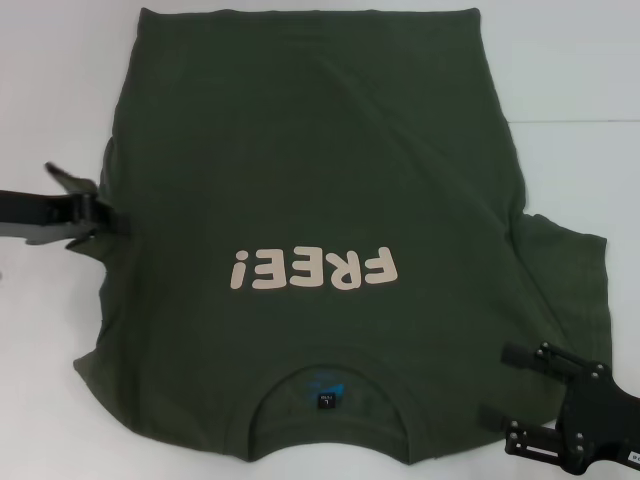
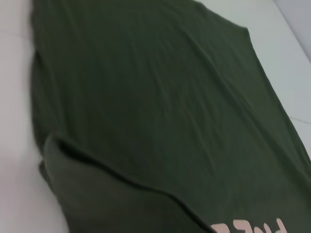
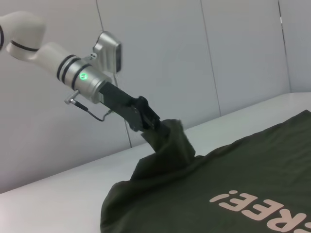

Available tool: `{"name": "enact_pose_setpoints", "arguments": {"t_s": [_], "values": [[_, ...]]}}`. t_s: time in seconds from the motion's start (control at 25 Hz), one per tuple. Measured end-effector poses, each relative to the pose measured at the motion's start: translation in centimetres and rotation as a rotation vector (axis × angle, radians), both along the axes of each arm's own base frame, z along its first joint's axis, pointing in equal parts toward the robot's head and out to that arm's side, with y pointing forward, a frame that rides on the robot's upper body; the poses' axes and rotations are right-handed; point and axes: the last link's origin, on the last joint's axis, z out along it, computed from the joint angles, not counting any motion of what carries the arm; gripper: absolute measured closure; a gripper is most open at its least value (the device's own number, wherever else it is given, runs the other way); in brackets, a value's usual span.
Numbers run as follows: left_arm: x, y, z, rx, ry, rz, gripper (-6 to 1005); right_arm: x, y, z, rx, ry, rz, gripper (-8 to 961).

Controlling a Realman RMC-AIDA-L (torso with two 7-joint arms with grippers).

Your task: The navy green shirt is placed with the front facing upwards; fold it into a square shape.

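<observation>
The dark green shirt [image 1: 310, 180] lies spread front-up over most of the white bench [image 1: 560, 70], its collar toward the bench's near edge and its hem toward the far edge. The pale "FREE!" lettering [image 1: 313, 270] crosses the chest, and a small blue neck label [image 1: 325, 388] sits inside the round collar.

The left gripper [image 1: 105, 215] is at the shirt's side toward the bench's left edge, clamped on the sleeve. In the right wrist view the left gripper [image 3: 155, 125] holds that bunched sleeve lifted off the bench, the cloth hanging in a peak below it. In the left wrist view a fold of the cloth lies doubled over the shirt's body.

The right gripper [image 1: 500, 385] is near the bench's near right corner, its fingers [image 1: 525, 357] spread apart, just beside the shirt's right shoulder. The right sleeve lies flat, spread toward the bench's right edge.
</observation>
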Motion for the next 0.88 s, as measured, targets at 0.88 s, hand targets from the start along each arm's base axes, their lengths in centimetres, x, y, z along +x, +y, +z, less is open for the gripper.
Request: {"name": "enact_pose_setpoints", "arguments": {"t_s": [0.88], "values": [[2.8,0.8,-5.7,0.005,-0.065,-0.014,951,-0.1,0.0,0.0,-0.001,0.000,0.005,74]]}}
